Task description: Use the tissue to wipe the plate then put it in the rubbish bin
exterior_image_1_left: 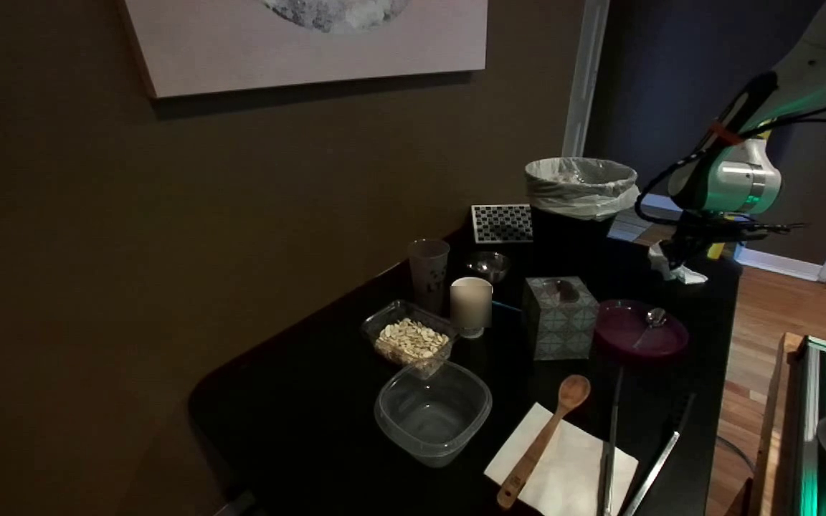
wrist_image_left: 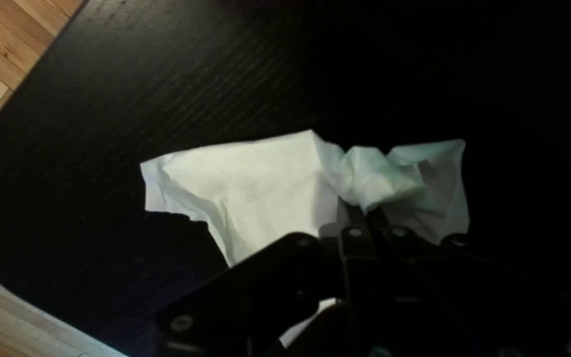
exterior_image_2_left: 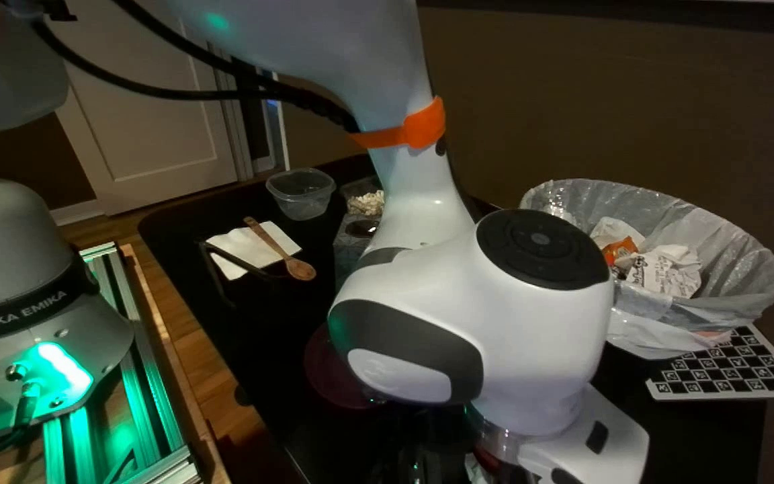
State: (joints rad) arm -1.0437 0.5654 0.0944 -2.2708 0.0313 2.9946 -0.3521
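Note:
The crumpled white tissue [wrist_image_left: 265, 183] lies over the dark table in the wrist view. My gripper [wrist_image_left: 369, 214] is shut on a bunched part of it, and the rest spreads to both sides. In an exterior view the tissue [exterior_image_1_left: 689, 275] hangs at the gripper [exterior_image_1_left: 671, 259], at or just above the far table end. The maroon plate [exterior_image_1_left: 615, 335] is nearer that camera, with a metal spoon on it; the arm partly covers the plate [exterior_image_2_left: 330, 376] in an exterior view. The rubbish bin [exterior_image_1_left: 578, 199], with its white liner, stands at the back; it also shows with papers inside [exterior_image_2_left: 656, 326].
A tissue box [exterior_image_1_left: 563, 326] stands beside the plate. Tongs [exterior_image_1_left: 653, 469], a wooden spoon [exterior_image_1_left: 546, 437] and a beige napkin [exterior_image_1_left: 578, 473] lie nearby. A clear container [exterior_image_1_left: 433, 412], oats tray [exterior_image_1_left: 413, 340], cups [exterior_image_1_left: 470, 304] and a checkered board [exterior_image_1_left: 502, 223] line the wall side.

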